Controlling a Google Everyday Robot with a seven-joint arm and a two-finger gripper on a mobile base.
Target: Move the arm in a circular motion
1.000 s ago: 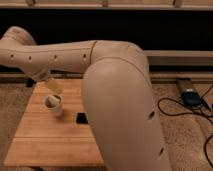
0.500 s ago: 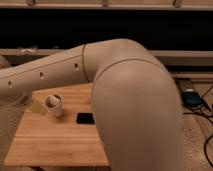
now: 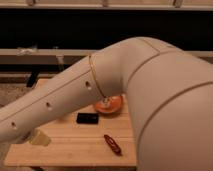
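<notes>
Cream-white arm (image 3: 125, 95) fills your view above the wooden table (image 3: 75, 145) | gripper lies at lower left, open | red tool (image 3: 112, 144) on the table.

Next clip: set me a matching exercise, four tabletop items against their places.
Items:
1. orange bowl
2. black flat box
3. red tool
4. white cup

Places:
a. in front of the bowl
b. far left, under the arm
c. partly hidden behind the arm
d. just left of the bowl

Pairs: 1-c, 2-d, 3-a, 4-b.

The end effector is in frame; the arm runs off lower left.
</notes>
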